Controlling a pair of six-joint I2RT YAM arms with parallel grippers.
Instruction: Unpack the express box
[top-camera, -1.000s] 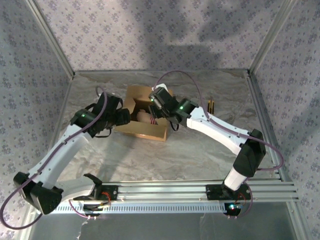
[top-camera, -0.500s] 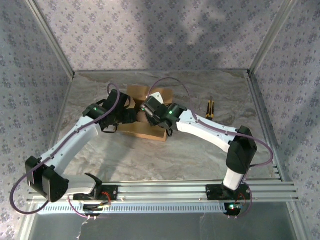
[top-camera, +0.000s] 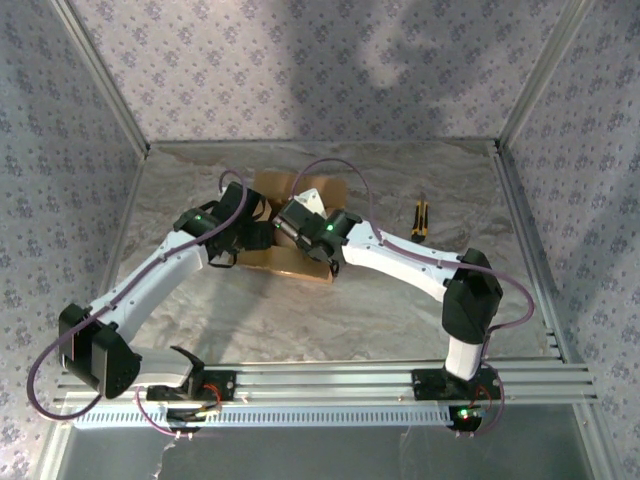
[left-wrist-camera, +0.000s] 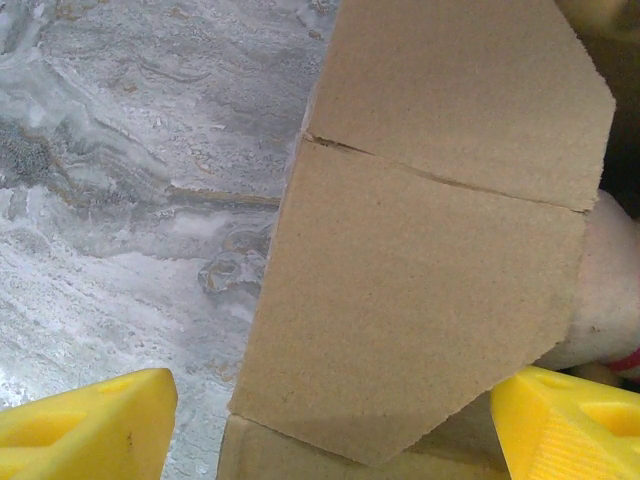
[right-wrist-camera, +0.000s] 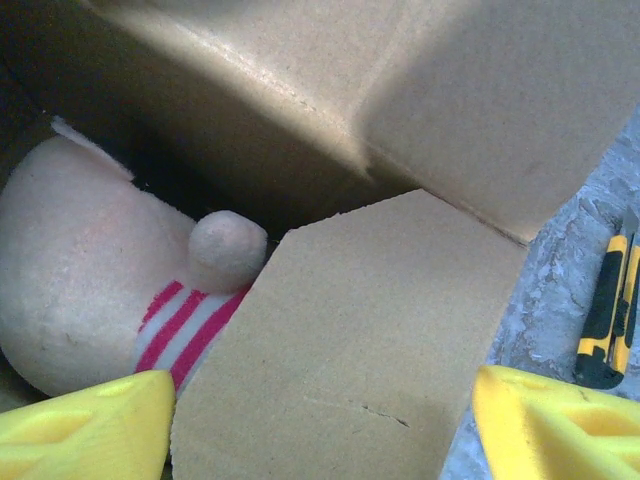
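The express box (top-camera: 298, 264) sits open at mid-table, its brown flaps spread. Both grippers hover over it. My left gripper (top-camera: 262, 232) is at its left side, open; in the left wrist view its yellow fingers (left-wrist-camera: 90, 425) straddle a brown flap (left-wrist-camera: 430, 280) without pinching it. My right gripper (top-camera: 287, 222) is over the opening, also open; its yellow fingers (right-wrist-camera: 560, 425) stand either side of another flap (right-wrist-camera: 360, 350). Inside the box lies a cream plush doll (right-wrist-camera: 90, 290) with pink stripes, partly hidden by that flap.
A yellow-and-black utility knife (top-camera: 421, 217) lies on the table right of the box, the same utility knife (right-wrist-camera: 605, 315) showing at the right edge of the right wrist view. Metal frame posts and patterned walls enclose the marbled table (top-camera: 400, 300).
Both arms have come down closer to the box: the left gripper lowered at the left flap, and the right gripper lowered over the opening.
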